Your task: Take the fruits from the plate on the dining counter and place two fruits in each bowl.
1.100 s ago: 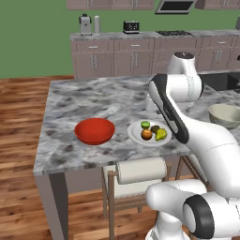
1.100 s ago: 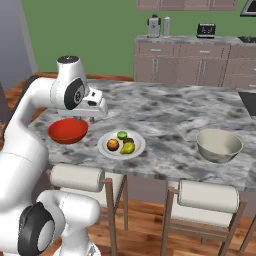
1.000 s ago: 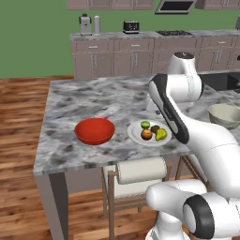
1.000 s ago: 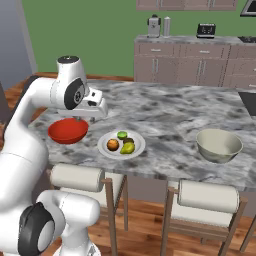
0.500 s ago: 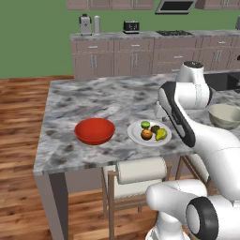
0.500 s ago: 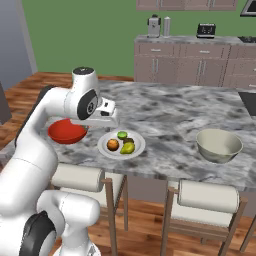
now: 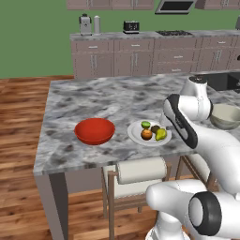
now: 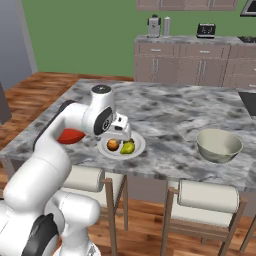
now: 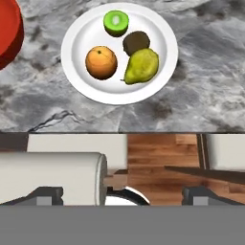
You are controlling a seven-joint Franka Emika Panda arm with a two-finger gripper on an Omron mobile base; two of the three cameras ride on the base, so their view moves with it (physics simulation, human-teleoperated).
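On the marbled tabletop [image 7: 84,101] both bowls sit empty, the red bowl [image 7: 94,131] just beside the plate [image 9: 81,45] and the beige bowl [image 8: 218,145] well apart. All four fruits remain on the plate: pear [image 9: 141,66], orange [image 9: 101,62], cut green kiwi, brown kiwi [image 9: 136,43]. The pincer [image 9: 122,195] hovers above with fingers apart, holding nothing, so I judge the task not yet begun.

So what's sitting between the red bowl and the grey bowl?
The white plate with four fruits sits between the red bowl and the grey bowl on the counter, seen in both base views.

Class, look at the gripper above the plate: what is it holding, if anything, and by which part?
Nothing is held. The gripper is open, and all four fruits lie on the plate.
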